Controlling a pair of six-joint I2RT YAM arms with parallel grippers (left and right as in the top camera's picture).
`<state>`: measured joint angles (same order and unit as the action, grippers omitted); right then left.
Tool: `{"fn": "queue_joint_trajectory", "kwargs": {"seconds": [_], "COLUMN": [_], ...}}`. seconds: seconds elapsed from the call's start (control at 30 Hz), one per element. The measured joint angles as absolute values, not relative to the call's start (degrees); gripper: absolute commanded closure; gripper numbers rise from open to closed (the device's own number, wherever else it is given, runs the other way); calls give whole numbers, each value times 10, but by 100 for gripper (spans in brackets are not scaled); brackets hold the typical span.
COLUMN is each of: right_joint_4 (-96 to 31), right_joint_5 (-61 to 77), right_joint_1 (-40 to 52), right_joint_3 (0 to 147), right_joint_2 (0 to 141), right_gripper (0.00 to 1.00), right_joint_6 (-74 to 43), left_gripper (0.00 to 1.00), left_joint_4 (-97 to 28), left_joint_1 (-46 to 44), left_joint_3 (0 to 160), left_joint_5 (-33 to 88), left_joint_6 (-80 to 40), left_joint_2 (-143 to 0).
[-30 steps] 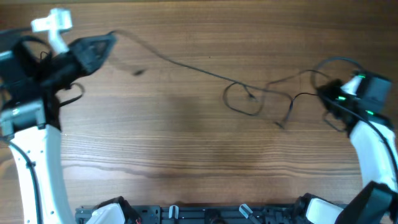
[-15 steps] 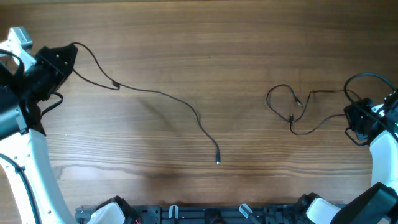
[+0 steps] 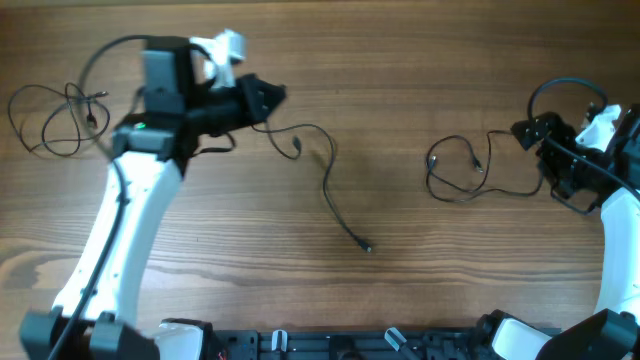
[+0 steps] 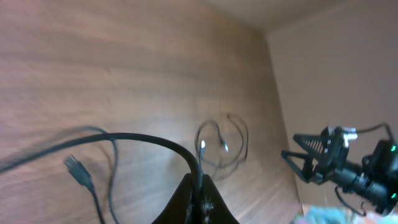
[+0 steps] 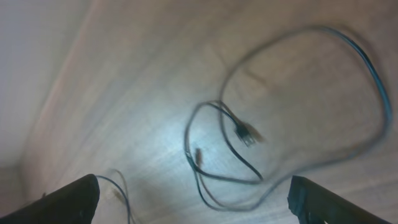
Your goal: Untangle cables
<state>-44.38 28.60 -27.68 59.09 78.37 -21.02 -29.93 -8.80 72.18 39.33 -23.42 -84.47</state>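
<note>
- Three thin black cords: a far-left cable [image 3: 72, 105], a middle cable [image 3: 328, 185], a right cable [image 3: 430, 165].
- Two white robot arms: left arm [image 3: 130, 220], right arm [image 3: 620, 240].
- Two grippers: left gripper [image 3: 275, 97], right gripper [image 3: 520, 130].
- One wooden table [image 3: 250, 270].

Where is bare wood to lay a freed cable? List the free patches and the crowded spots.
Free: the front strip of table between both arms; also the top middle, between the left gripper and the right gripper. Crowded: the far-left loose cable, the middle cable held by the left gripper, and the right cable loop.
</note>
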Motion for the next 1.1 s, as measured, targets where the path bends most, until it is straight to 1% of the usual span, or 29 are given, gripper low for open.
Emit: {"fn": "queue_joint_trajectory", "kwargs": {"seconds": [0.13, 0.23, 0.27, 0.33, 0.4, 0.47, 0.5, 0.57, 0.6, 0.7, 0.73, 0.77, 0.83, 1.0, 1.1], "right_joint_4": [-527, -548, -554, -566, -565, -556, -549, -538, -536, -531, -529, -528, -528, -528, -532], "right_joint_5": [254, 243, 241, 239, 237, 237, 237, 237, 235, 223, 220, 218, 217, 213, 213], "right_joint_1": [-276, -269, -266, -254, -229, -205, -196, -178, -170, -170, -170, -170, -170, -170, -170], "right_joint_3": [590, 590, 591, 590, 590, 590, 590, 590, 590, 590, 590, 590, 590, 590, 590], "right_joint_2": [784, 784, 784, 784, 784, 784, 784, 784, 784, 784, 784, 784, 784, 784, 784], "right_gripper": [0, 1, 0, 1, 0, 1, 0, 0, 1, 0, 0, 0, 0, 1, 0], "right_joint_6": [-206, -193, -192, -192, -191, -192, -191, -192, -192, -192, -192, -192, -192, -192, -192], "left_gripper": [96, 96, 93, 82, 67, 59, 52, 34, 27, 18, 8, 0, 0, 0, 0], "left_joint_4": [-305, -309, -314, -342, -374, -393, -399, -416, -437, -450, -446, -442, -433, -370, -375], "left_joint_1": [-175, -240, -255, -285, -323, -352, -363, -385, -401, -408, -408, -408, -408, -408, -408], "left_joint_3": [722, 722, 722, 722, 722, 722, 722, 722, 722, 722, 722, 722, 722, 722, 722], "left_joint_5": [388, 385, 373, 320, 250, 197, 178, 136, 93, 35, 21, 13, 6, -2, -2], "left_joint_6": [-235, -239, -239, -244, -258, -268, -270, -274, -275, -277, -285, -303, -338, -496, -533], "left_joint_2": [-917, -960, -966, -975, -992, -1005, -1007, -1012, -1016, -1029, -1037, -1042, -1051, -1096, -1115]}}
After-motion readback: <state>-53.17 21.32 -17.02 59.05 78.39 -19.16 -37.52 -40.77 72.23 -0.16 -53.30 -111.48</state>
